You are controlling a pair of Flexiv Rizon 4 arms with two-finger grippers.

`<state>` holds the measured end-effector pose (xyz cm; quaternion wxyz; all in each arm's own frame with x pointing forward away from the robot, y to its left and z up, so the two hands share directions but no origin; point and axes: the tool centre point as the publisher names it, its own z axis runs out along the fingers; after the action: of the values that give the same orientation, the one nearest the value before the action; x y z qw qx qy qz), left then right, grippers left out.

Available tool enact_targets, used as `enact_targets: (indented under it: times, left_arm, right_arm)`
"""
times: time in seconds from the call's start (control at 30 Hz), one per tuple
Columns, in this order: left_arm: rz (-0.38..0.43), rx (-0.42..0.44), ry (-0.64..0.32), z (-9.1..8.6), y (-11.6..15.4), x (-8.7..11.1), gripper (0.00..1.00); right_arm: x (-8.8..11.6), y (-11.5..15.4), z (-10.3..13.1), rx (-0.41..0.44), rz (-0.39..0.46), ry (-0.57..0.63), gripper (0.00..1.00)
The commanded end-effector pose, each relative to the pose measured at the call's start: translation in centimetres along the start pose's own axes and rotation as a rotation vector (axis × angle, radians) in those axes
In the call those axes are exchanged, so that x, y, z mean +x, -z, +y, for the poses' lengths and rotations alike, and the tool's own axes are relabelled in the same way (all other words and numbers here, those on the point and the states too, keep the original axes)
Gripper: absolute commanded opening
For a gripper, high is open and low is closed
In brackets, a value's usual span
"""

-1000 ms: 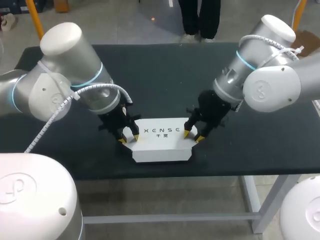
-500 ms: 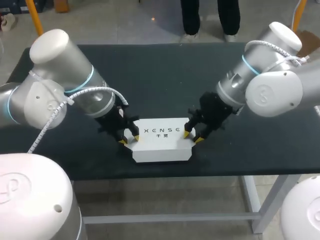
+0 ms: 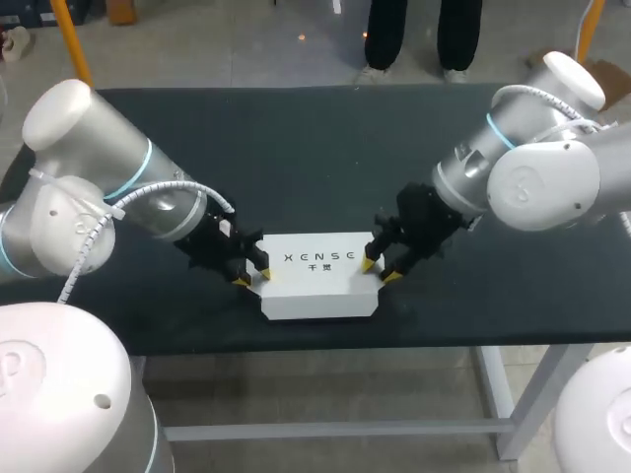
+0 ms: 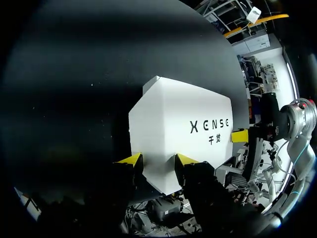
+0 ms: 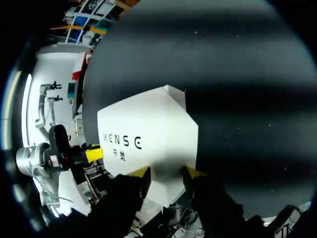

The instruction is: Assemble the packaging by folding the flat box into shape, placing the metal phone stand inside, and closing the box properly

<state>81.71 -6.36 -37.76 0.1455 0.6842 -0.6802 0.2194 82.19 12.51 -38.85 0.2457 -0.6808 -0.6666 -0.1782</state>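
I am working on the closing step. The white box (image 3: 320, 276) is lying folded into shape, lid down, near the table's (image 3: 296, 138) six o'clock edge. The phone stand is not showing, so I judge it is already inside. My left gripper (image 3: 251, 274) is sitting at the box's nine o'clock end and my right gripper (image 3: 379, 269) at its three o'clock end. Both have their fingers spread, pinching nothing. Next I am expecting to press both end flaps in evenly.

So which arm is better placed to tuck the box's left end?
Left, probably. The left pincer sits open at that end of the box; the right pincer is at the opposite end.
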Motion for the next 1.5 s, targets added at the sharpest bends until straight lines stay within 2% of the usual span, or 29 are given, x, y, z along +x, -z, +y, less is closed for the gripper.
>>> enact_targets:
  times: [0.03, 0.27, 0.63, 1.5]
  left_arm:
    - [0.036, 0.000, -0.011, 0.06, -0.47, -0.19, 0.45]
    - [0.083, -0.002, -0.020, -0.07, -0.61, 0.26, 0.45]
    - [0.149, 0.026, 0.001, -0.15, -0.38, 0.31, 0.47]
    - [0.194, 0.062, 0.035, -0.24, -0.76, 0.67, 0.44]
  right_arm:
    - [-0.23, -0.41, 0.08, 0.000, 0.020, 0.004, 0.48]
    - [-0.31, -0.39, -0.03, -0.031, 0.089, -0.004, 0.48]
    - [-0.31, -0.40, -0.08, -0.045, 0.149, -0.008, 0.49]
    - [0.46, -1.22, 0.39, -0.066, 0.194, 0.000, 0.49]
